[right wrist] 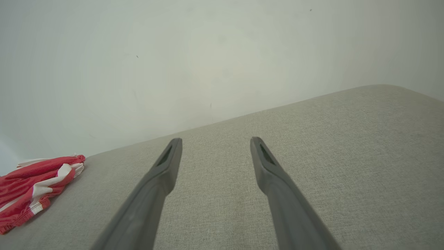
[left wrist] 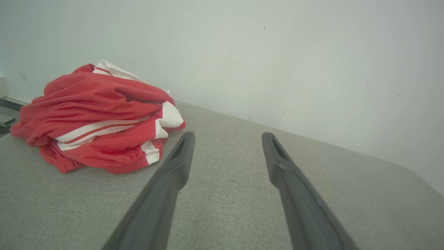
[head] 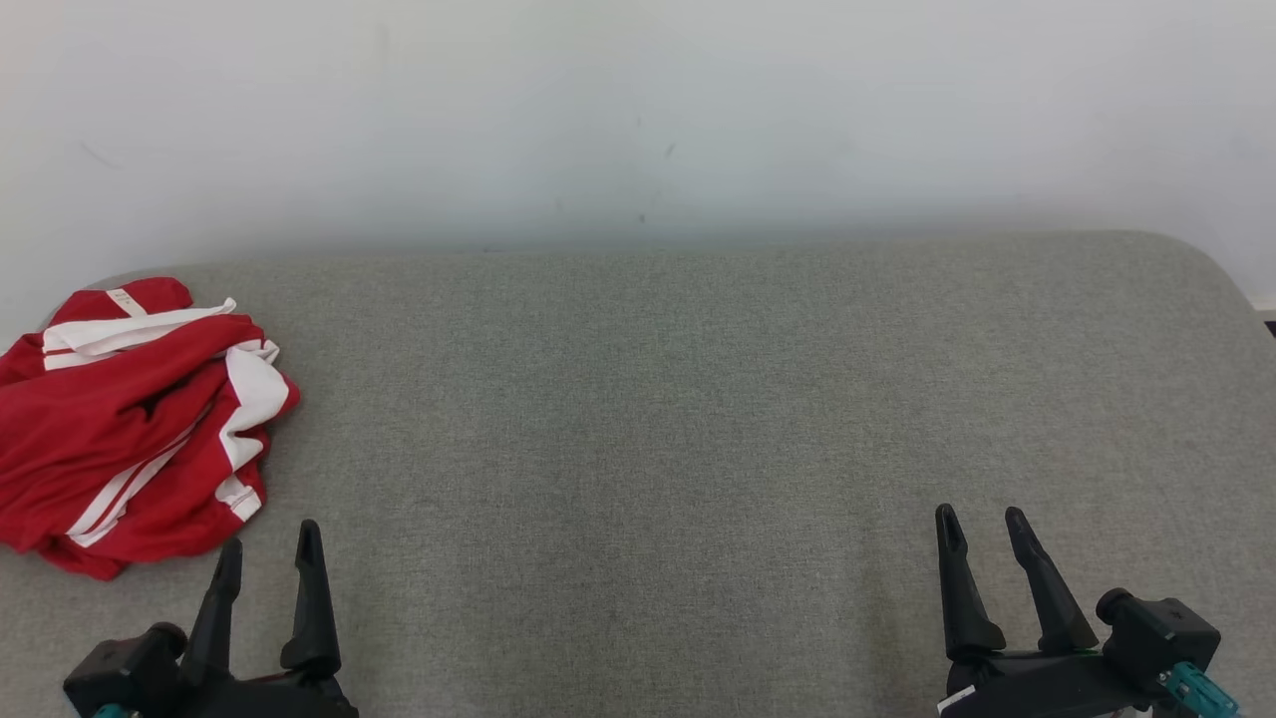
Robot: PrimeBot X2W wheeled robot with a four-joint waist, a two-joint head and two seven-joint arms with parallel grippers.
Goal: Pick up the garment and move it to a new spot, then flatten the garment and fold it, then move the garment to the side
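1. Wall (head: 638, 100): plain white with a few small dark marks, standing behind the far edge of the work surface

2. Grey fabric-covered surface (head: 698, 399): woven textile with rounded far corners. Its middle and right are bare

3. Red garment (head: 130, 419): white stripes and white panels, lying in a crumpled heap at the far left of the surface. It sits just beyond and to the left of the left gripper and well apart from the right one. What kind of garment it is cannot be told while it is bunched.
   - Handling (judged): soft, limp and light. It is likely to unfurl and trail when lifted, and to drag and bunch against the rough weave if pulled sideways. Not fragile.
   - Hold (judged): pinch a thick raised fold on top of the heap so that several layers are caught, or else take item 4

4. Gathered hem (left wrist: 121, 166): a red, elastic-looking edge on the side of the heap nearest the left gripper. It is thicker than the plain cloth and probably less apt to slip

5. Left gripper (head: 269, 536): fingers spread wide with nothing between them, at the near left of the surface, tips close to the heap but not touching it

6. Right gripper (head: 980, 513): fingers likewise spread and empty, at the near right, over bare fabric
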